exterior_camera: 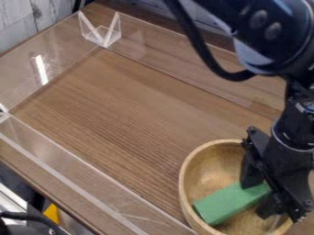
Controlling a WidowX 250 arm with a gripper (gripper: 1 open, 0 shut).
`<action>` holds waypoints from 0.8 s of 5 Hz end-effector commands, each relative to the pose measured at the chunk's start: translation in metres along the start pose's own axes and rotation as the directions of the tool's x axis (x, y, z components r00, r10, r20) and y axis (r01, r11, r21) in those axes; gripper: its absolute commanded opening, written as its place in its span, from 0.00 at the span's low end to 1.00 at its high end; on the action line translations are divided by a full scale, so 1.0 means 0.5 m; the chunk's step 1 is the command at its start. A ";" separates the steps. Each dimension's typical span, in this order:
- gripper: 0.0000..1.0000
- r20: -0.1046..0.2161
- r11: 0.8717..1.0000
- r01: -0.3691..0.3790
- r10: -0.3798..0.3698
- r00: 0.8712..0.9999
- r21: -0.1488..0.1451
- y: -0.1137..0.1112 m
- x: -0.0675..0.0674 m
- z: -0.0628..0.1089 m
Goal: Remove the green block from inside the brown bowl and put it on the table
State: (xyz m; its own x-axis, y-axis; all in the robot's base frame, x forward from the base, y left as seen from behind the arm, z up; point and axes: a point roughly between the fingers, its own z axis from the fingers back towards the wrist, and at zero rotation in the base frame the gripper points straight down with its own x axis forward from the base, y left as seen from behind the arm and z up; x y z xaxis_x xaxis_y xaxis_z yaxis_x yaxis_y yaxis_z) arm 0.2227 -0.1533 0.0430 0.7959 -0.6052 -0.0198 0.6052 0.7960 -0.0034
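And here are the black fingers [262, 196], down inside the bowl at about four o'clock, angled over one end of the bar. How far apart they stand I can't tell from here, nor whether they truly have hold of anything; the far side is hidden. They come in across the short way, it seems, because a long bar offers its narrow width most readily.

Next out, the green block [229, 203], in the bowl, smooth, matte-looking, straight-edged, one end toward eight o'clock, the other running under the gripper toward two. It slants, perhaps propped by the curving wall.

Around it, the brown bowl [192, 172]: round, shallow, pale tan, thick-rimmed, down at five o'clock in the view. Beyond, toward ten o'clock, stretches the table [110, 101], streaky brown wood grain, with a clear, shiny low wall [73, 174] along its edge. That's not where the block must go; it stays in the bowl.
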 end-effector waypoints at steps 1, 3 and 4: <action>0.00 0.034 0.997 -0.072 0.072 0.997 -0.007 0.015 -0.010 0.016; 0.00 0.069 0.983 -0.180 0.182 0.981 -0.031 0.071 -0.067 0.075; 0.00 0.104 0.978 -0.209 0.211 0.972 -0.025 0.128 -0.099 0.115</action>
State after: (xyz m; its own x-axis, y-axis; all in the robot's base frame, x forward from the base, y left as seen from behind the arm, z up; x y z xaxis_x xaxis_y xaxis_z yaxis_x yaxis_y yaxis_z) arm 0.2205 -0.0716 0.0945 0.9090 -0.4133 0.0541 0.4152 0.9092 -0.0301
